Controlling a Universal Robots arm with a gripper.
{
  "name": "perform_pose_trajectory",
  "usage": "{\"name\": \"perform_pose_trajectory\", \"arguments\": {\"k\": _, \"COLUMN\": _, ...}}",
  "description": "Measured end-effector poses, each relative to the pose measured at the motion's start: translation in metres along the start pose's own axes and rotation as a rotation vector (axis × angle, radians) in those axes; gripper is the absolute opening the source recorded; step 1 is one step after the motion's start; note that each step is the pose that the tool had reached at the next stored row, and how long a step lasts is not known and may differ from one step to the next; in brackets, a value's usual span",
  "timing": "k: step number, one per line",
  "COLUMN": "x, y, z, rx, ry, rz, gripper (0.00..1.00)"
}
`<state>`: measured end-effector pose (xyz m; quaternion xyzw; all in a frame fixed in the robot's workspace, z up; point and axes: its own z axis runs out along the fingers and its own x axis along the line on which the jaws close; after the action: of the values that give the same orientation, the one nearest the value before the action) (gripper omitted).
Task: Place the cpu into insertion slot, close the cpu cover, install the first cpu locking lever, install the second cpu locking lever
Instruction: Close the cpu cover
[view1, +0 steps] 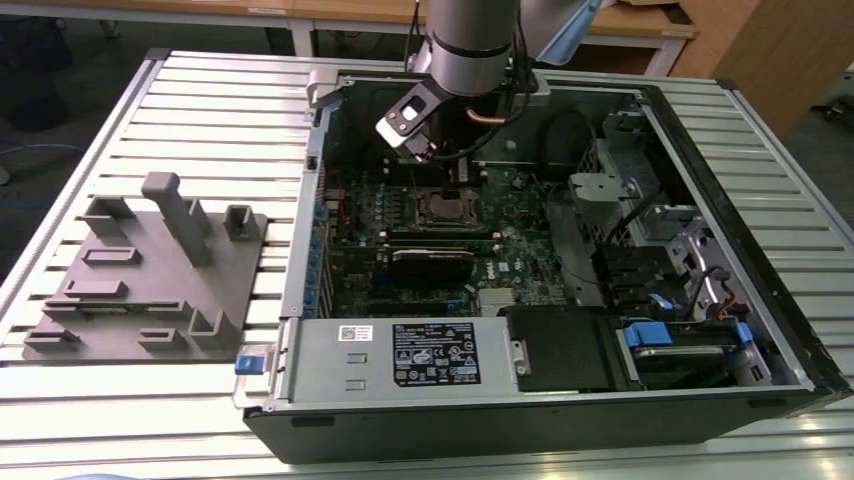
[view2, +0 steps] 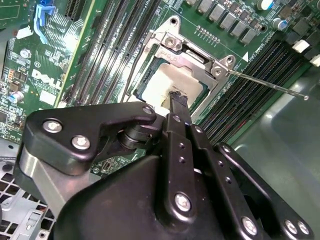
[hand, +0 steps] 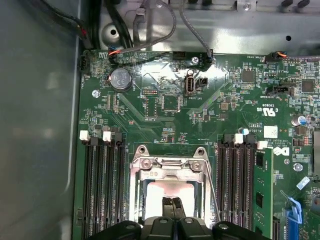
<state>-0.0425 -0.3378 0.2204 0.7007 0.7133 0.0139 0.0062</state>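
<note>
gripper (view2: 177, 97) clenched and empty, poised at the cpu (view2: 162, 80) — it sits in the slot (view2: 173, 24), cover (view2: 175, 56) seemingly down. lever (view2: 265, 82) stands free — latching likely calls for a push down and sideways.

cpu (view2: 161, 82) partly behind claw (view2: 178, 98)

Silver-grey arm (view1: 470, 40) — black jointed pincer (view2: 177, 98) studded with silver screws (view2: 183, 201).
</note>
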Motion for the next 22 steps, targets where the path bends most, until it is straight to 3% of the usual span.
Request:
{"name": "perform_pose_trajectory", "arguments": {"k": 10, "x": 0.0002, "y": -0.0020, "z": 0.0011, "rx": -0.0004, "ry": -0.0011, "rz": 0.038, "gripper": 0.11}}
{"name": "perform_pose_trajectory", "arguments": {"k": 22, "x": 0.0002, "y": -0.0021, "z": 0.0022, "rx": 0.0009, "ry": 0.0042, "rz": -0.145, "gripper": 0.11}}
